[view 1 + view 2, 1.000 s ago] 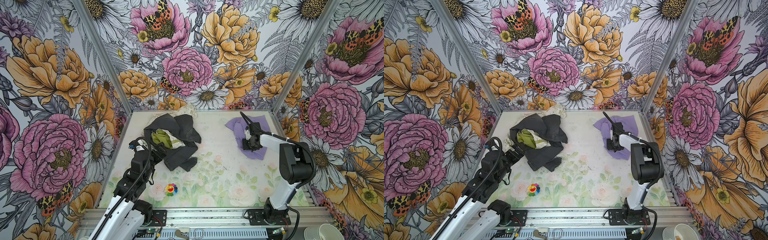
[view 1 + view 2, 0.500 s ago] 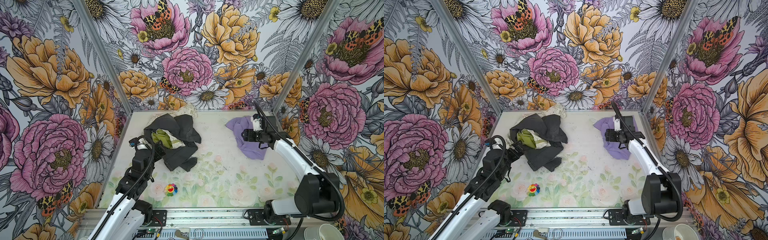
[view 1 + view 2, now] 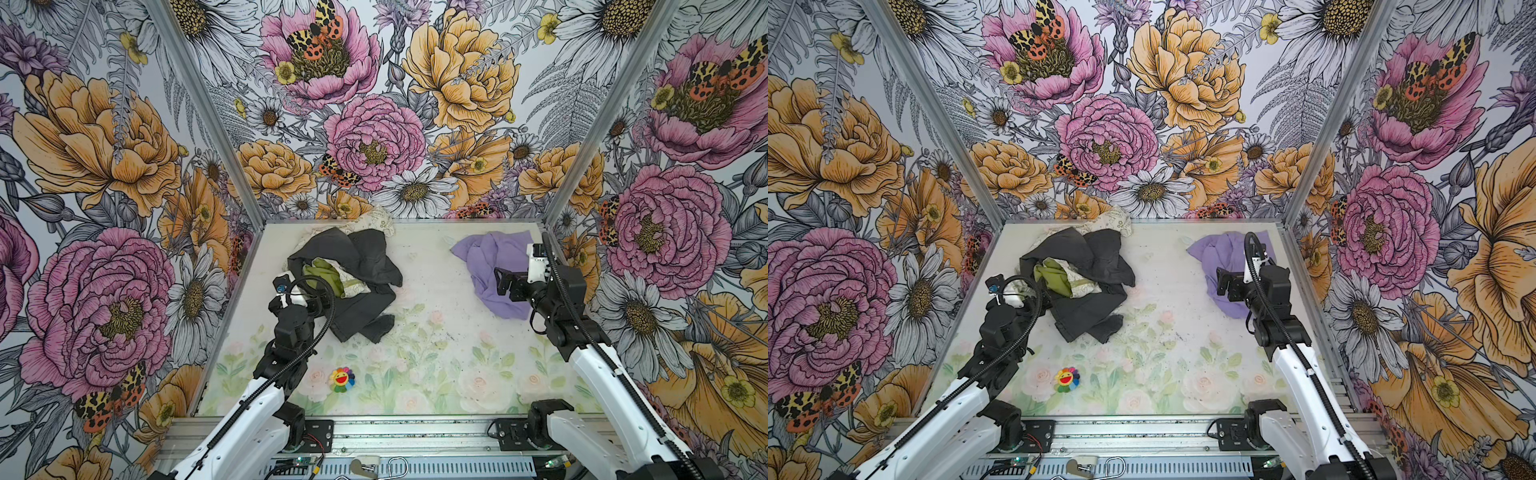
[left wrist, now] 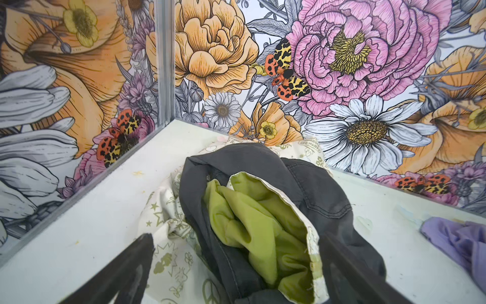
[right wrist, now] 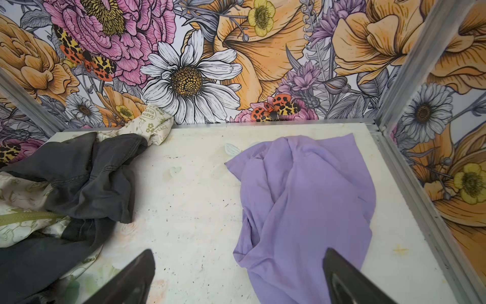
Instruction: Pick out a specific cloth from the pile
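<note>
The crumpled plain lavender fabric cloth [image 3: 482, 259] lies, seemingly loose, back right, well apart from the heaped dark-grey, olive-green and cream-patterned pile [image 3: 365, 257] back left.

both top views overhead, wrist views low

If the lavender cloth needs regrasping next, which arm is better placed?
Right, probably: the right gripper hangs open right at the lavender cloth, while the left gripper sits open at the pile across the table.
</note>
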Tool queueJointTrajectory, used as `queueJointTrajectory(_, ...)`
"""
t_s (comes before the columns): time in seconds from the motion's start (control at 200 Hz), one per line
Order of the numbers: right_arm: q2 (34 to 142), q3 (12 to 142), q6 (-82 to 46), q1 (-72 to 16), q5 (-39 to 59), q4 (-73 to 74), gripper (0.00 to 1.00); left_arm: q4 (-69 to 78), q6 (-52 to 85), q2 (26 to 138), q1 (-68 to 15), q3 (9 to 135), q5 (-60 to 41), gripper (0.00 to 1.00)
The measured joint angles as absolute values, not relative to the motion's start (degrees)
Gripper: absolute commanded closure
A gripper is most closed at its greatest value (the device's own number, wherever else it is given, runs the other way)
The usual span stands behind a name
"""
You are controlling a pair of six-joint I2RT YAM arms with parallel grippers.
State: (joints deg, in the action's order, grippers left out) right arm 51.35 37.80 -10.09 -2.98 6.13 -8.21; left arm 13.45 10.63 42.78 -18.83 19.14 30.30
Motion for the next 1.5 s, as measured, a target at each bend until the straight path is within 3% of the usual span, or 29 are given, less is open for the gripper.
queueJointTrajectory(0.18, 53.10, 27.11, -12.01, 0.34, 1.48, 3.42, 0.00, 25.76, 3.64, 49.76, -13.39, 14.96, 29.34, 0.01)
queueJointTrajectory(0.5, 67.26, 18.02, -10.57, 2.98, -1.13, 26.50, 0.01, 43.75, 2.37, 63.13, -2.24, 10.66, 21.47, 0.01)
queueJointTrajectory(0.906, 86.26, 18.17, -5.65, 3.09, 3.09, 50.52, 0.01, 66.61, 2.37, 88.92, 0.21, 10.94, 14.61, 0.01)
queueJointTrajectory(1.496, 87.88, 21.58, -5.08, 3.36, 1.72, 50.41, 0.00, 56.71, 1.41, 89.45, -1.02, 20.36, 14.74, 0.01)
